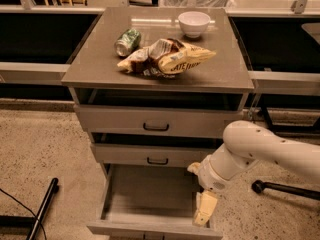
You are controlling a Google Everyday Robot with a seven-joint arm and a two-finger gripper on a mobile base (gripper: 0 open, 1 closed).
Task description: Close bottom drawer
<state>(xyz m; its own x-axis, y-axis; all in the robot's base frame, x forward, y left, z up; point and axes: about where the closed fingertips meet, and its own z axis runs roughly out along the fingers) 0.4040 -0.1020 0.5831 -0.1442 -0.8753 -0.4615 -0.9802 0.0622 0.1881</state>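
The bottom drawer (pixel 150 196) of the grey-beige cabinet is pulled far out, its plain grey tray empty and its front edge at the bottom of the view. The middle drawer (pixel 150 155) and the top drawer (pixel 155 122) stand slightly out, each with a small black handle. My white arm reaches in from the right. My gripper (pixel 205 209) points down over the right front corner of the bottom drawer, close to its front edge.
On the cabinet top (pixel 100 69) lie a green can (pixel 127 41), crumpled chip bags (pixel 167 56) and a white bowl (pixel 194 23). A black bar (pixel 42 209) lies on the speckled floor at left. A black chair-base leg (pixel 285 189) sits at right.
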